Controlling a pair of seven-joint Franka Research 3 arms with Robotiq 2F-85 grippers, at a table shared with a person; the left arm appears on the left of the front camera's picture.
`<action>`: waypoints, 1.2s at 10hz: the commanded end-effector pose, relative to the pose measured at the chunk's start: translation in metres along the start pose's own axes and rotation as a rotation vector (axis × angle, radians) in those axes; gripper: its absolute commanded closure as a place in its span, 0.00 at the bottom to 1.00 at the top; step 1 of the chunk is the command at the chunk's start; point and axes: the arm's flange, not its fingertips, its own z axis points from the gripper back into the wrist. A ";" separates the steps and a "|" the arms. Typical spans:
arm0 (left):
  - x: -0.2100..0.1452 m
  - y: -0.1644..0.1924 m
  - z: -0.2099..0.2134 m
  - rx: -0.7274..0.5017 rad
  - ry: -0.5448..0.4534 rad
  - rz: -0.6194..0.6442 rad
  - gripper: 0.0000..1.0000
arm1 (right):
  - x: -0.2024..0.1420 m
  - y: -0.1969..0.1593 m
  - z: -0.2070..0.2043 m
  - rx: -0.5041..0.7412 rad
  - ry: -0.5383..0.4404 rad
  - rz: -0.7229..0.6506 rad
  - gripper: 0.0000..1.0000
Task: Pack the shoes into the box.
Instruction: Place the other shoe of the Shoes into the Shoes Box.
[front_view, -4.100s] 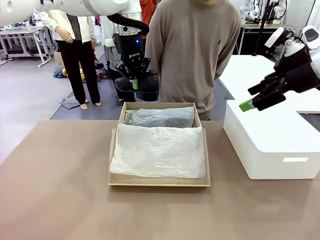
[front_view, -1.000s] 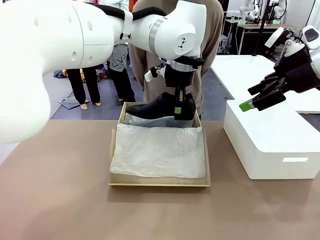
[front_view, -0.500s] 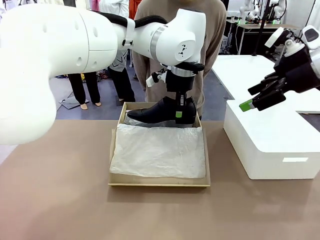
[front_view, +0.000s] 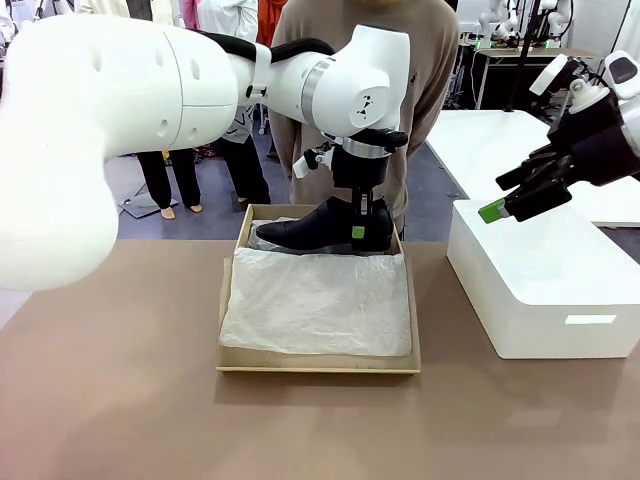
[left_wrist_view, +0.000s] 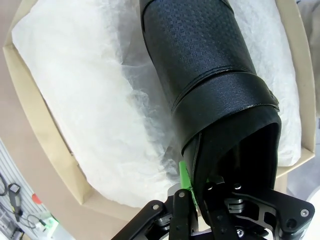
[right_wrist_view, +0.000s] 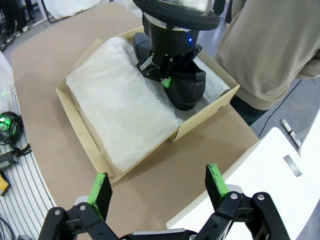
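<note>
Black dress shoe low in the far end of the tan shoebox, over white tissue paper, left tool clamped on its heel. Right tool, fingers apart, hangs above the white block at the brown tabletop's right edge.

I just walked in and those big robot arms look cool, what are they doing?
The robot is packing shoes. Its left tool is shut on a black shoe, gripping the heel end, and holds it at the far end of the box, right above the white tissue paper. The right tool hangs open in the air near the white block, holding nothing. A person stands behind the table.
</note>
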 end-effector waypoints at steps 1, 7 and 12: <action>-0.002 -0.007 0.004 0.009 0.014 -0.008 1.00 | 0.000 -0.001 0.000 0.009 -0.013 -0.001 0.00; -0.003 -0.011 -0.011 0.034 0.013 0.034 1.00 | 0.000 -0.001 0.000 0.009 -0.013 -0.001 0.00; 0.000 -0.014 -0.016 0.026 -0.019 0.113 1.00 | 0.000 -0.001 0.000 0.009 -0.013 -0.001 0.00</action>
